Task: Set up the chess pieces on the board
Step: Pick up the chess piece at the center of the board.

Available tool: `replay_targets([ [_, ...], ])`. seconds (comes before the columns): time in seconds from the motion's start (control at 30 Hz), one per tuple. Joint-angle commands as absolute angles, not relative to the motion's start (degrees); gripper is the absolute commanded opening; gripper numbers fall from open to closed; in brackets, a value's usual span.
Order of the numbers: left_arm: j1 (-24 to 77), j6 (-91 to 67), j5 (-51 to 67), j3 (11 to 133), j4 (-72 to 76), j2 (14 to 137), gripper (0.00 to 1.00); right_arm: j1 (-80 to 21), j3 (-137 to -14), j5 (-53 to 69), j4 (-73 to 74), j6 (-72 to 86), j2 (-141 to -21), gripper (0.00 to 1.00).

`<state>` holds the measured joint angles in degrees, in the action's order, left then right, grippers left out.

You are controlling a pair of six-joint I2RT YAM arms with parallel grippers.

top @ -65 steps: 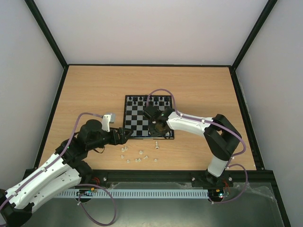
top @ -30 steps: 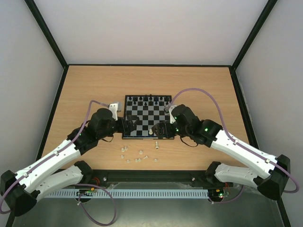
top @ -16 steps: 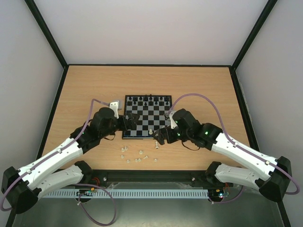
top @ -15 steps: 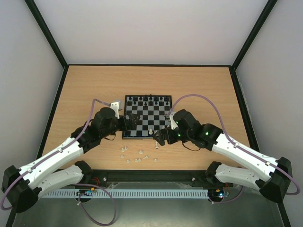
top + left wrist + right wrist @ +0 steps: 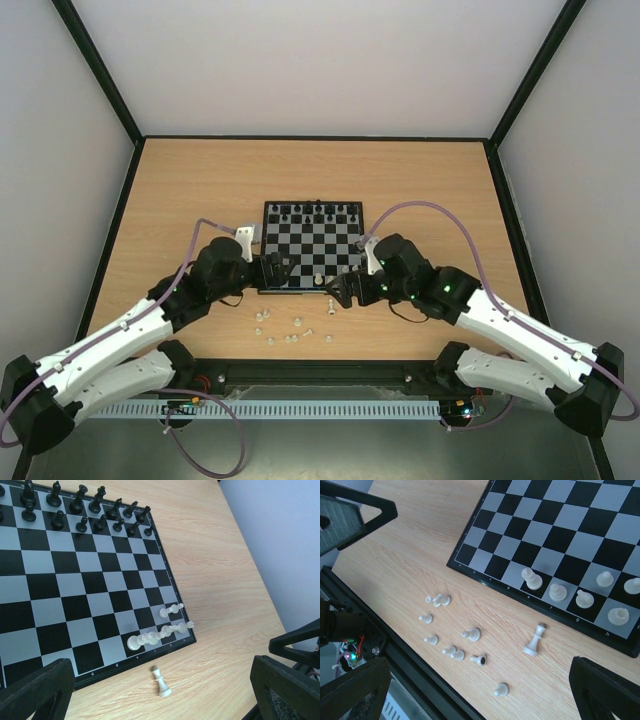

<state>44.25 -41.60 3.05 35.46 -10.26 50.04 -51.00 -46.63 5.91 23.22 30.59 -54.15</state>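
**Finding.** Both arms hover low at the near edge of the board (image 5: 300,245). The left fingers (image 5: 35,692) are spread wide and hold nothing. The right fingers (image 5: 607,692) are equally wide and empty.

**Location of work.** Several white pieces (image 5: 557,591) stand on the board's near corner squares, ahead of the right fingers. One tall white piece (image 5: 535,640) lies on its side on the desk (image 5: 420,565), just off the board's edge. It is ahead of the right fingers and within their spread, though off-centre. The loose white pieces (image 5: 454,652) are scattered on the desk, also within that spread but further from the board. The black pieces (image 5: 75,505) line the far edge, well beyond the left fingers.

**Assessment.** The step in hand appears to be collecting the tall piece with the right arm.

**Recommendation.**
- Centre the fingers on the piece before descending.
- Close on its stem rather than its head.
- Lift straight up until it clears the board's border.
- Approach a free near-row square from above, so the standing row is not brushed.
- Release only once the base sits flat, since so light a piece will likely tip at any sideways nudge.
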Motion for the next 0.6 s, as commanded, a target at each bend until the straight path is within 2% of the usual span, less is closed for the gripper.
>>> replay_targets([
  [0.0, 44.47, -42.01, 4.10, 37.44, -13.12, 47.67, 0.99, -50.86, -43.87, 6.94, 24.52, 35.14, -51.71, 0.98],
  [0.27, 44.47, -41.62, 9.17, 39.22, -15.33, 46.03, 0.99, -50.87, -37.56, 14.63, 19.94, 37.94, -50.46, 0.98],
  [0.4, 44.47, -40.89, 12.15, 37.86, -14.70, 44.68, 0.99, -50.84, -39.50, 13.32, 21.43, 36.74, -49.76, 0.99],
  [0.57, 44.47, -39.53, 10.49, 38.44, -15.82, 43.18, 0.99, -50.89, -40.29, 10.70, 20.29, 36.65, -47.61, 0.98],
])
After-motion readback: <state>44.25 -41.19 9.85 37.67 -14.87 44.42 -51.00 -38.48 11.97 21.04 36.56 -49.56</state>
